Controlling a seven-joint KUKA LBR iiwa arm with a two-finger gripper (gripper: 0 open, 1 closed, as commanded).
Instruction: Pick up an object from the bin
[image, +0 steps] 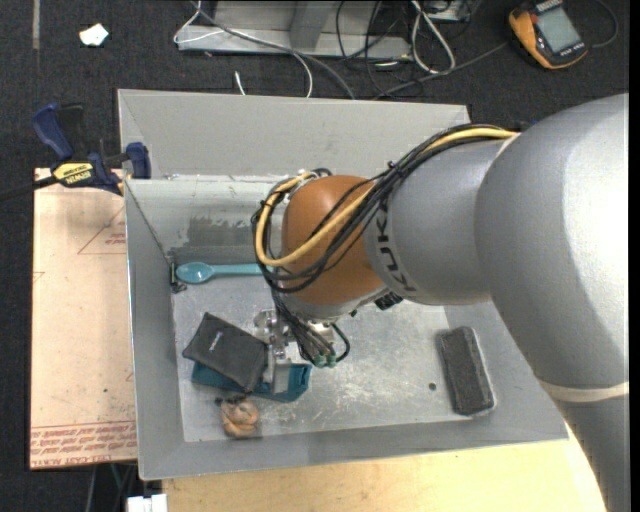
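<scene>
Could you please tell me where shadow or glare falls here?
Camera view: a dark shaded patch on the bin's back wall above the teal spoon; floor near the dark grey block evenly lit; soft sheen on the grey arm, no harsh glare.

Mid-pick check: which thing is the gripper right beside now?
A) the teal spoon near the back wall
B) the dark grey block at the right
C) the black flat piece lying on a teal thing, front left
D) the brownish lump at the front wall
C: the gripper is down at the right edge of the black flat piece that lies on the teal thing. The teal spoon and the dark grey block lie well apart from it.
</scene>
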